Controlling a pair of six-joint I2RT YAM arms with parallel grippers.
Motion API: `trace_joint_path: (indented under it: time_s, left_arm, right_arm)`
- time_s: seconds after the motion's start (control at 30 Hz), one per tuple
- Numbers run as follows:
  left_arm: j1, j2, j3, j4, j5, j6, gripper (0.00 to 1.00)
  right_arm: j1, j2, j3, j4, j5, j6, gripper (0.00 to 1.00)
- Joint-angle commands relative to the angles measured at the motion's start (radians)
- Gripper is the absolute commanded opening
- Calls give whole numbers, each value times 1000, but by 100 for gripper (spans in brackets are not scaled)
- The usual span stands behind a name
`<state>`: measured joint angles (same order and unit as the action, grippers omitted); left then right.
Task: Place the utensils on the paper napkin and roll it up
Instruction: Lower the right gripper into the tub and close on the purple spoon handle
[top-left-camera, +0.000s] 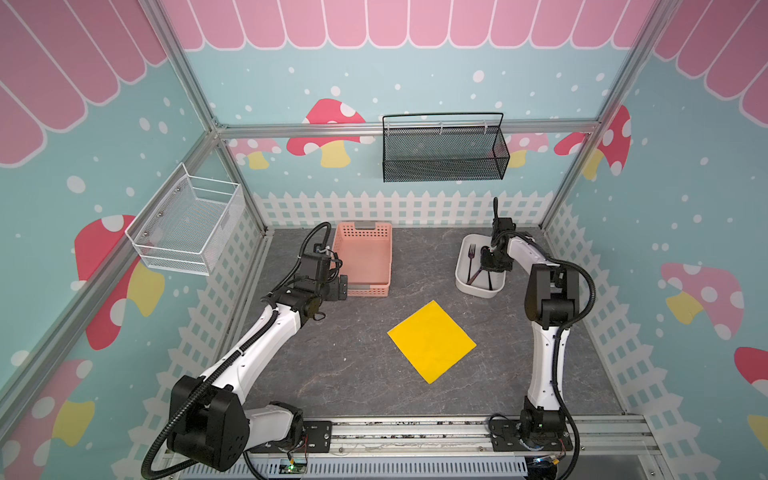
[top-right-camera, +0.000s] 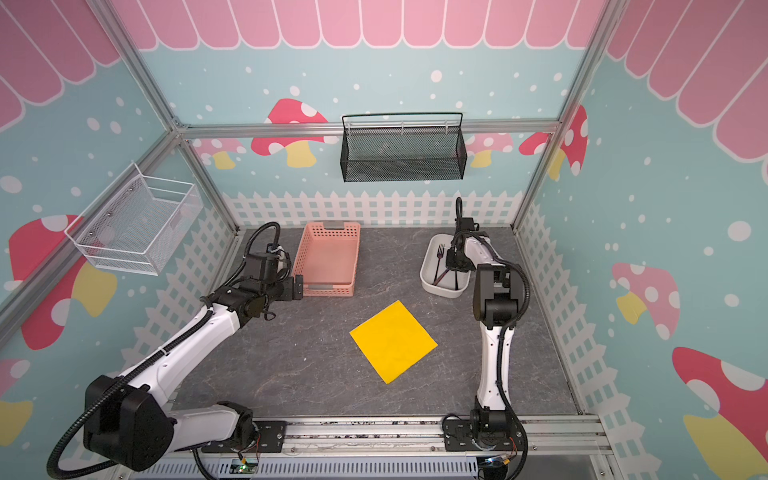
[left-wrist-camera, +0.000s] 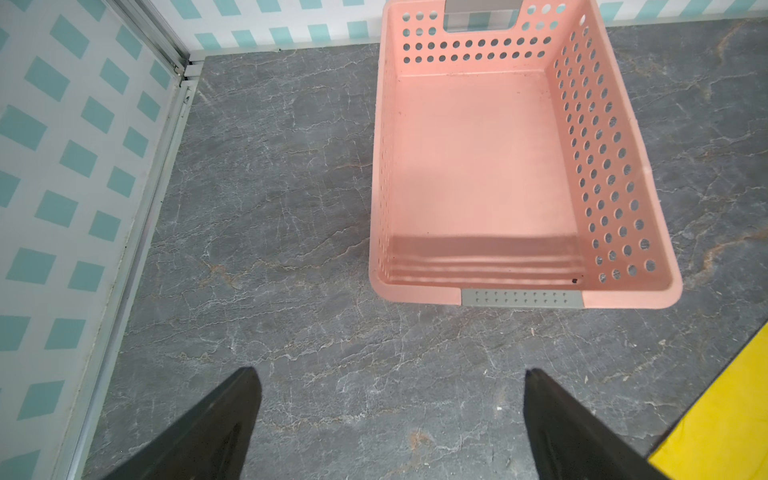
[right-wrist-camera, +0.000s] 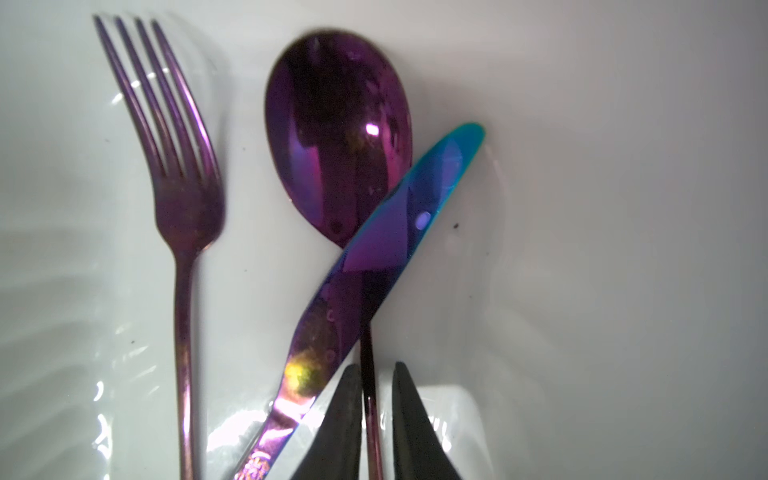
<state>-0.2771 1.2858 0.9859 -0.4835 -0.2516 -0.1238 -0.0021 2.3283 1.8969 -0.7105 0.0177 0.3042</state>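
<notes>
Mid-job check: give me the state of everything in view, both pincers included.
paper napkin: flat, unrolled, nothing on it.
fork: lying in the white tub, untouched.
spoon: in the tub, handle between the sides of the right pincer.
knife: in the tub, crossing over the spoon.
pink basket: empty.
left pincer: wide open, holding nothing.
right pincer: narrow, straddling the spoon handle, gap showing on one side.
</notes>
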Motion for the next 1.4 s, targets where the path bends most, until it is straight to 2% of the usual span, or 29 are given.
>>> trace_joint_path:
  time_s: [0.0,0.3,0.73,1.37]
  left_arm:
    - [-3,9,23,-12,-16,16,100]
    - [-4,22,23,-12,-25,24,100]
    - [-3,10,27,-12,-11,18,100]
    - [-4,-23,28,-7,12,9,100]
  right_arm:
    - [-7,69,22,-23,-15,-25,17]
    - [-9,127,84,-24,-32,-28,15]
    - [-4,74,92,-38,-43,-24,0]
    - [5,-86,101,-82,-26,-22,0]
